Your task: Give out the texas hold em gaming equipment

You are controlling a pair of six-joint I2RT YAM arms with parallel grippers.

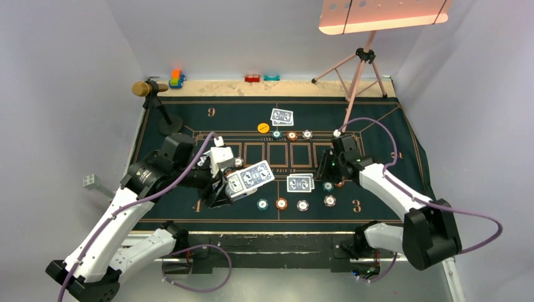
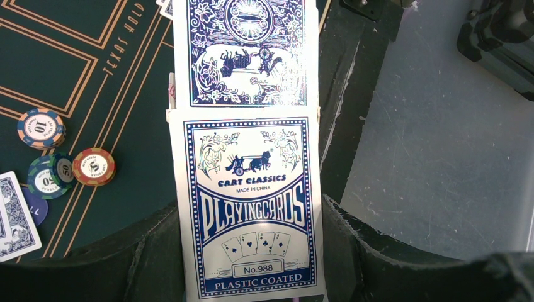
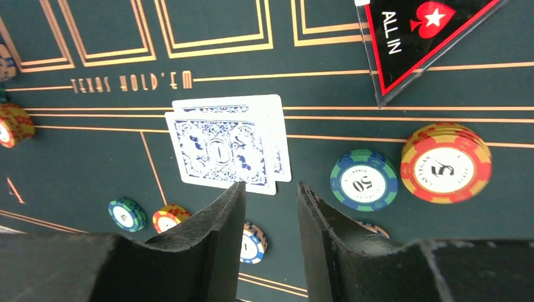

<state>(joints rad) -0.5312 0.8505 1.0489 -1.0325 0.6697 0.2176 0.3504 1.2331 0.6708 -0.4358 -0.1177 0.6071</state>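
My left gripper (image 2: pixel 249 211) is shut on a blue-and-white playing card box (image 2: pixel 252 207), held above the mat's near left part with its flap end pointing away. From above, the box (image 1: pixel 250 177) sticks out of the left gripper (image 1: pixel 228 185). My right gripper (image 3: pixel 271 187) is open just above the mat, nothing between its fingers. Two overlapping blue-backed cards (image 3: pixel 227 143) lie face down just beyond its tips. A green-blue 50 chip (image 3: pixel 364 179) and a red-yellow 5 chip (image 3: pixel 446 162) lie to their right. The red all-in triangle (image 3: pixel 428 38) is further off.
On the dark green mat (image 1: pixel 378 126) a row of chips (image 1: pixel 281 203) lies near the front, with another row (image 1: pixel 291 135), a yellow disc (image 1: pixel 264 127) and two cards (image 1: pixel 281 116) further back. A microphone stand (image 1: pixel 169 124), a tripod (image 1: pixel 362 63) and small toys (image 1: pixel 177 78) stand at the back.
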